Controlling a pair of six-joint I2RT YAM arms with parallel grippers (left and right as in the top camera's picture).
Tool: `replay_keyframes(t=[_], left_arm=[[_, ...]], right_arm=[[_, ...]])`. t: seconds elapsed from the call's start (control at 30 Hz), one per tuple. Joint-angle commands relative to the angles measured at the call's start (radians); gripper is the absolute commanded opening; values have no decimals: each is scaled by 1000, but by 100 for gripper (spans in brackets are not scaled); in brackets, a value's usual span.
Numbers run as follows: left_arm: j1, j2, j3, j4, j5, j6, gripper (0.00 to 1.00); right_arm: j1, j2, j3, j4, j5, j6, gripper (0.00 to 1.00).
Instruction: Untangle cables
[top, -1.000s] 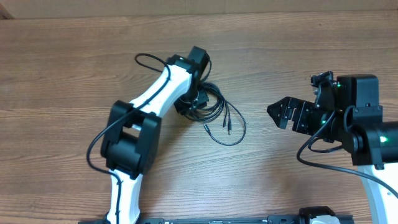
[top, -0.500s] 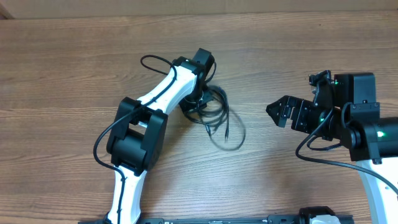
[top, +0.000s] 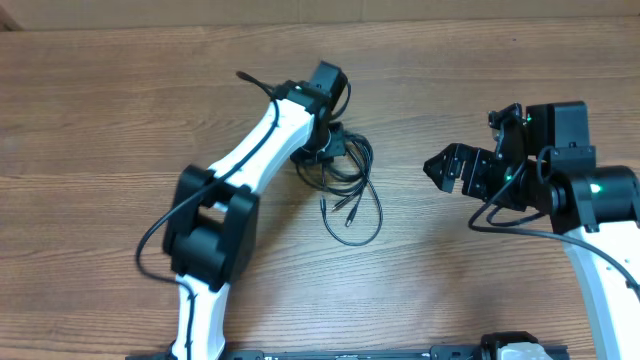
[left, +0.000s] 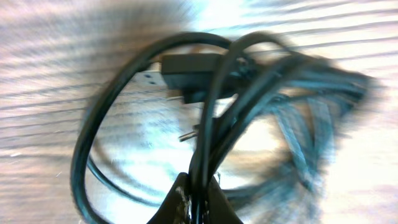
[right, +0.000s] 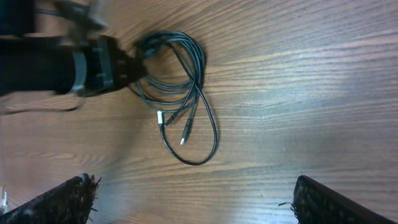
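Observation:
The cables are thin black cords in a tangled coil on the wooden table, with one loop and silvery plug tips trailing toward the near side. My left gripper is at the coil's far-left edge. In the left wrist view it is shut on a few strands of the cables, which rise blurred between its fingers. My right gripper hangs open to the right of the coil, apart from it. From the right wrist, the cables lie well beyond the open right gripper.
The left arm stretches diagonally from the near left to the coil, and a thicker black wire runs along it. The right arm's body stands at the right edge. Bare wood surrounds the coil.
My left gripper closed on the coil's strands and moved slightly away from the near edge, while the coil stayed in about the same place. My right gripper edged left, staying open.

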Motion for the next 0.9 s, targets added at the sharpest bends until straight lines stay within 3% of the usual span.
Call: replay_keyframes(t=[0.0,0.17,0.43,0.87], left_arm=[[-6,-200,43,1,77,94,4],[8,-294,43,-68,229,166,4],[16,-307,43,-191,463,352,4],[119,-307,43,-183,849,355,4]], right_arm=[[5,27,24,32,-2,2,100],[6,66,24,105,-26,-6,100],[7,133,23,167,-144,-89,98],[70,227,21,193,-237,-269,85]])
